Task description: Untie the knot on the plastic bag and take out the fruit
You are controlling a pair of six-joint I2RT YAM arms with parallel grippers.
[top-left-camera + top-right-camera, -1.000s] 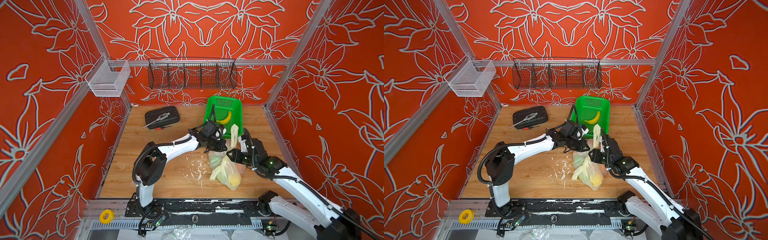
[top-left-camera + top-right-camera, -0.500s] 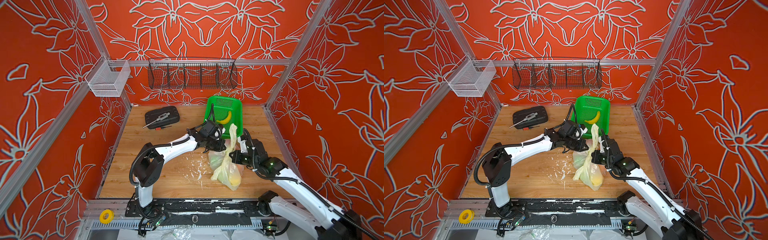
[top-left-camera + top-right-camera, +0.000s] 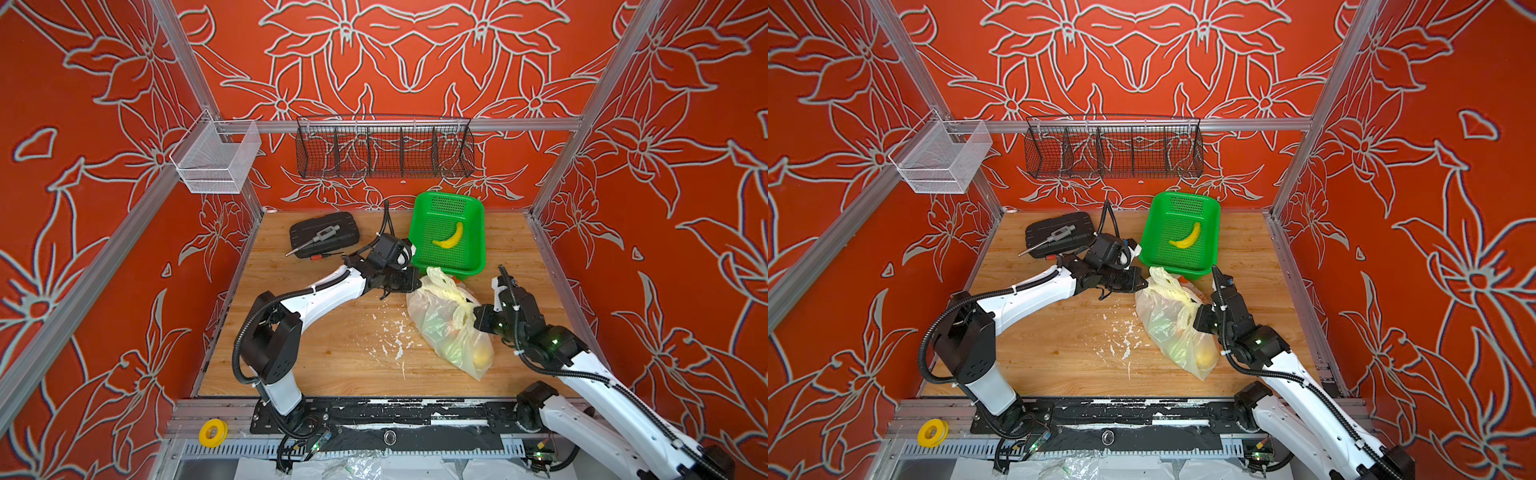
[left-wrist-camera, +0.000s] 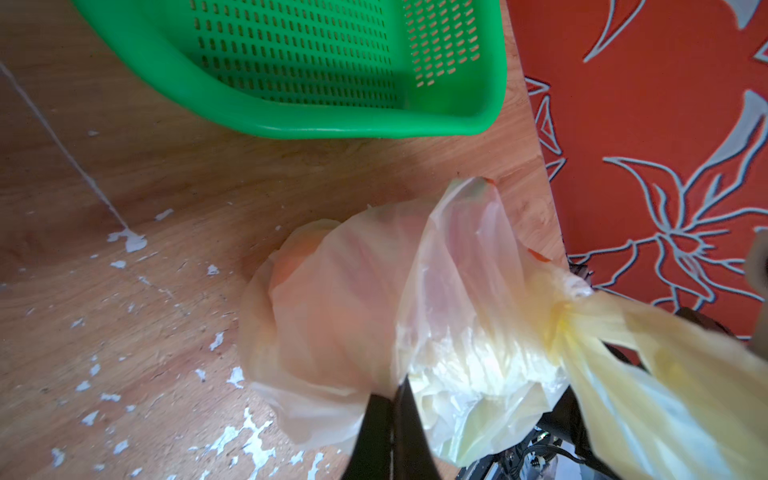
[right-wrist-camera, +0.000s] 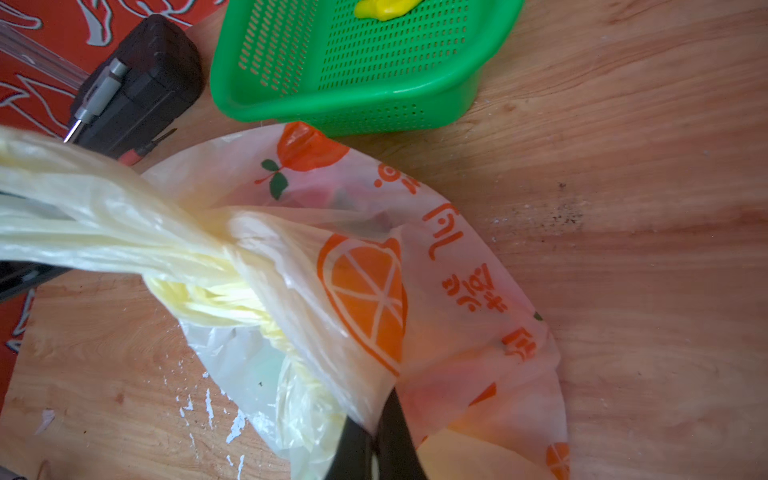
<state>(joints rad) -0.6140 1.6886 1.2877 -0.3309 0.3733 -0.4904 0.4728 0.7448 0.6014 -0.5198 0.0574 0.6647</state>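
The plastic bag [image 3: 444, 332] [image 3: 1167, 328] lies on the wooden table, pale and translucent with orange prints. Its handle loops are twisted into the knot [image 4: 561, 316] [image 5: 224, 245]. Fruit shows dimly through the film: a yellow one [image 3: 480, 355], a green one [image 3: 436, 328] and an orange one [image 4: 299, 257]. My left gripper [image 3: 415, 280] [image 4: 397, 390] is shut on a fold of the bag at its far left edge. On the bag's right side, beside the knot, my right gripper [image 3: 478, 318] [image 5: 384, 405] is shut on the plastic.
A green perforated basket [image 3: 473, 266] holding a yellow banana [image 3: 449, 237] stands just behind the bag. A black tool case [image 3: 324, 235] lies at the back left. White flecks [image 3: 390, 336] dot the table. A black wire rack [image 3: 384, 151] and a white mesh basket [image 3: 216, 162] hang on the walls.
My right jaws have closed on the bag's plastic. The handle strip that stood upright has sunk onto the bag. My left gripper has shifted slightly left, still shut.
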